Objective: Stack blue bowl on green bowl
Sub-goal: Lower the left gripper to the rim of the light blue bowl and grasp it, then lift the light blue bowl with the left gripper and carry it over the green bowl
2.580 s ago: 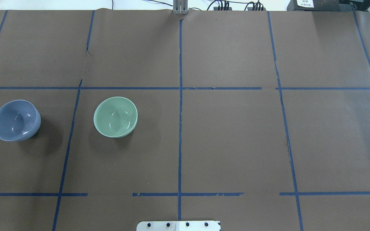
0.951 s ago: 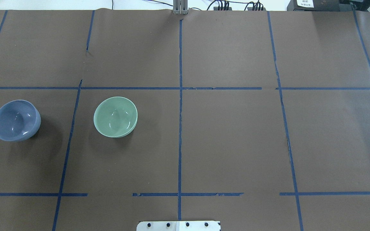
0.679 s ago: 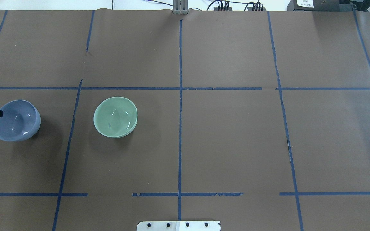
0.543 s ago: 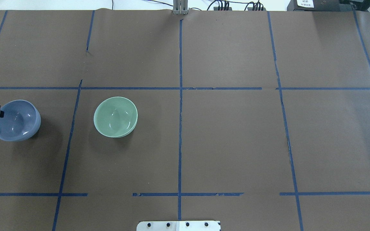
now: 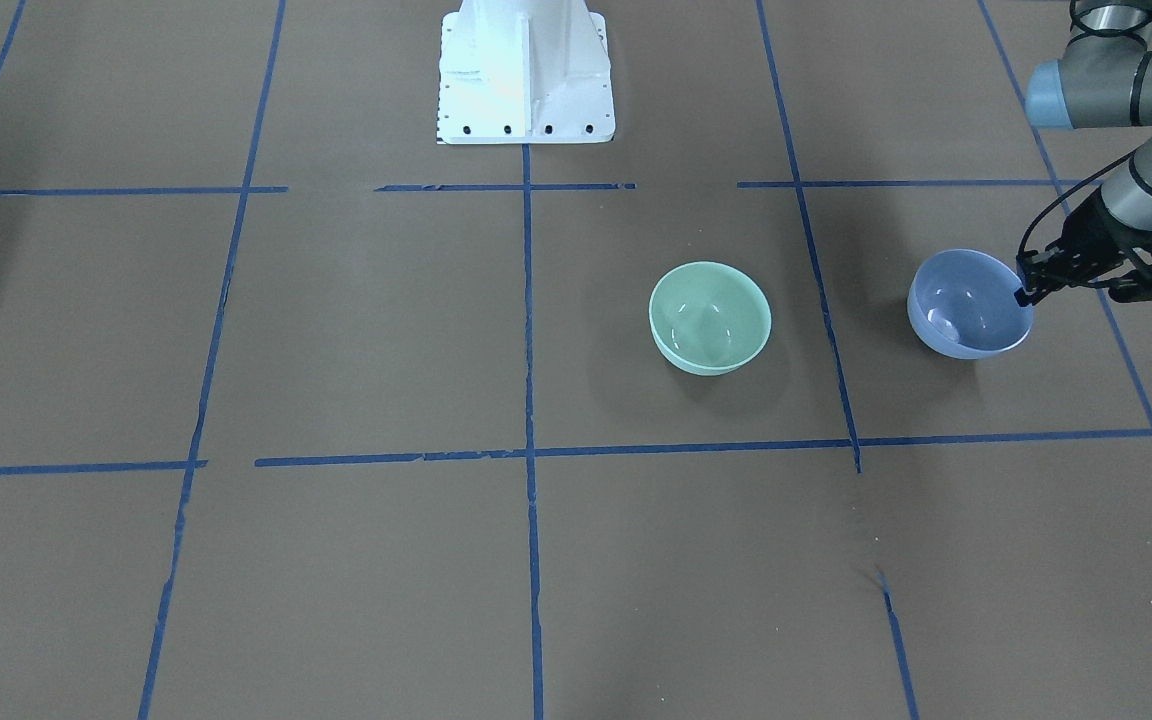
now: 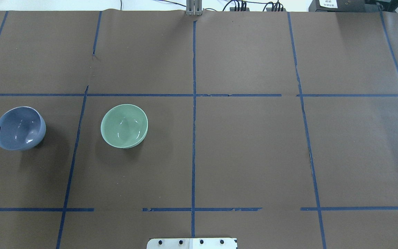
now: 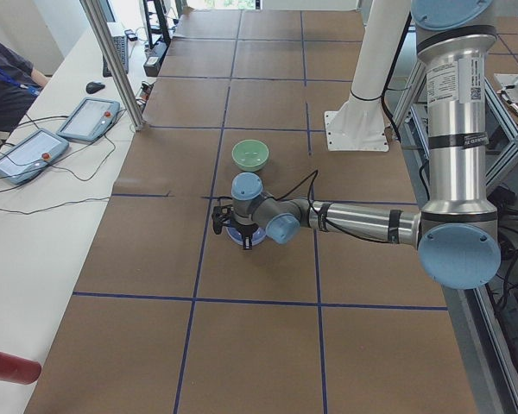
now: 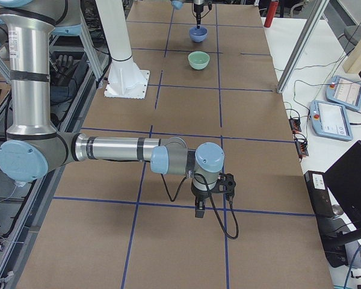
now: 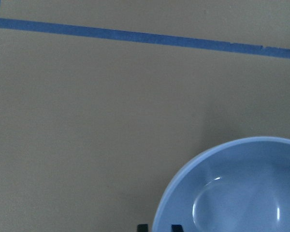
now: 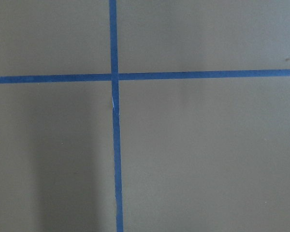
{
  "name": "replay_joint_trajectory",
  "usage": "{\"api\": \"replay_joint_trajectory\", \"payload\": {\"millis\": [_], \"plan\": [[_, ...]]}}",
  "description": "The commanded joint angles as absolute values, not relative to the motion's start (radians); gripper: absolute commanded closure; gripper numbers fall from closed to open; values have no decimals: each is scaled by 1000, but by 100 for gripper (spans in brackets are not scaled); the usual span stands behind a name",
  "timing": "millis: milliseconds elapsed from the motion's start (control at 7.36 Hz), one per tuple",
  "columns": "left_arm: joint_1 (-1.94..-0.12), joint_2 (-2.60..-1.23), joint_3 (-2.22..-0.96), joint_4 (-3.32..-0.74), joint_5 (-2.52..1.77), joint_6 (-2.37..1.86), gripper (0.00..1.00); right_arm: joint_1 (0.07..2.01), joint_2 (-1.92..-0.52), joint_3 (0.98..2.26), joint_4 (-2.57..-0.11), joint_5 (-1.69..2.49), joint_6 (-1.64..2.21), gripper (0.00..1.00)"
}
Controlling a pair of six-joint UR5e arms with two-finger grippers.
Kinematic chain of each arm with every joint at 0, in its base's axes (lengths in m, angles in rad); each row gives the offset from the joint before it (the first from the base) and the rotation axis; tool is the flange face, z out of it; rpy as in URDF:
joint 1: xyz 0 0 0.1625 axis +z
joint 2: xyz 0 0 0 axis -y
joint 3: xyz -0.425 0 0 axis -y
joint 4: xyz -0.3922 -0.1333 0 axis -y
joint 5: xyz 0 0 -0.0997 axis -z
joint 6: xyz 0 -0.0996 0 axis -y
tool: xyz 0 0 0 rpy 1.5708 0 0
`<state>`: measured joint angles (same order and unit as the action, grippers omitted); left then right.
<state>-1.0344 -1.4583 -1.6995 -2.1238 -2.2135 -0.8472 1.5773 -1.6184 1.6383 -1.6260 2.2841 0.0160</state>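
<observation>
The blue bowl [image 5: 971, 305] sits at the table's left end, also in the overhead view [image 6: 20, 128] and the left wrist view [image 9: 237, 193]. The green bowl [image 5: 709, 318] stands upright and empty a bowl's width to its right [image 6: 124, 126]. My left gripper [image 5: 1023, 293] is shut on the blue bowl's outer rim, one finger inside and one outside [image 9: 142, 227]. The bowl looks slightly tipped. My right gripper [image 8: 200, 211] hangs over bare table far from both bowls. It shows only in the right side view, so I cannot tell if it is open.
The robot's white base [image 5: 524, 70] stands at the table's robot side. Blue tape lines [image 6: 193, 138] cross the brown table cover. Teach pendants [image 7: 34, 147] lie on the operators' white bench beyond the table's far edge.
My left gripper came in from the left edge and closed on the blue bowl's rim. The bowl has shifted slightly right and tipped. The green bowl has not moved.
</observation>
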Motion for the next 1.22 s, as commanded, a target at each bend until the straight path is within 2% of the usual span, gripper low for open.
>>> {"api": "replay_joint_trajectory", "payload": {"millis": [0, 272, 543, 815, 1086], "plan": [[-1038, -1457, -1730, -2114, -2210, -850, 100, 1577, -1618, 1638, -1626, 2284, 17, 0], [-1048, -1459, -1836, -2048, -2210, -850, 100, 1578, -1617, 1638, -1626, 2284, 15, 0], [-1049, -1500, -2050, -1750, -2203, -897, 100, 1578, -1618, 1638, -1626, 2284, 15, 0], [-1025, -1647, -2082, -1642, -2201, -1108, 100, 1577, -1618, 1638, -1626, 2284, 17, 0], [-889, -1770, -2069, -1614, -2200, -1289, 100, 1577, -1618, 1638, -1626, 2284, 15, 0]]}}
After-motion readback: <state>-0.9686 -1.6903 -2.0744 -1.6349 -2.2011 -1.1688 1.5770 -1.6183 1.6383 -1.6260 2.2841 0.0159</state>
